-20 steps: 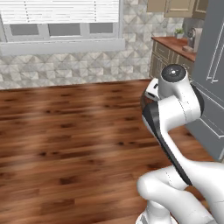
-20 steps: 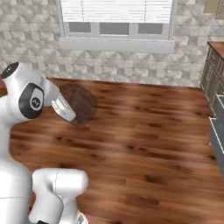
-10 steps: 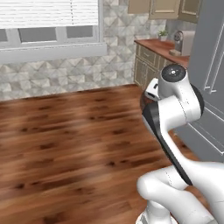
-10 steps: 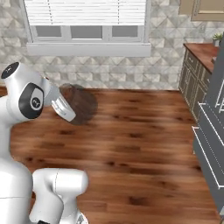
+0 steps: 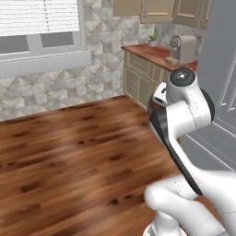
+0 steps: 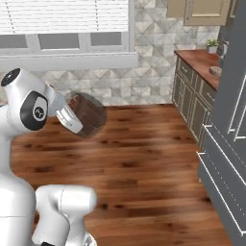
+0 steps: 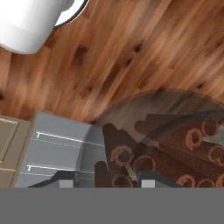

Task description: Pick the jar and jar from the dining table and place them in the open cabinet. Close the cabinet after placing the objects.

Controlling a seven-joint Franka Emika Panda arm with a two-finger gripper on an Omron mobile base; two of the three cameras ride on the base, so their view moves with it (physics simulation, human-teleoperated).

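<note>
Gripper is holding a jar, the one with the brown sticks; the hand view looks straight through the glass at the rolled stick ends, with the finger tips on either side at the bottom. Jaws are wide apart, stopped by the jar.

Jar position: carried in the air at the end of the arm, above bare wood floor, in the left part of the right base view. It sits right at the gripper, directly ahead along the hand's axis, touching the fingers. It looks tipped on its side, not upright, but the glass is see-through and I can't be sure of the tilt.

The relation that matters is jar to cabinet. Beige framed-panel upper cabinets are far right, above the reddish counter on the right wall, well apart from the jar. So the target lies to the right and higher than the hand. I can't tell from here which door is the open one. The tall grey unit stands near right, between base and counter end.

My read: transit leg with the first jar; placing and door closing not yet done.
</note>
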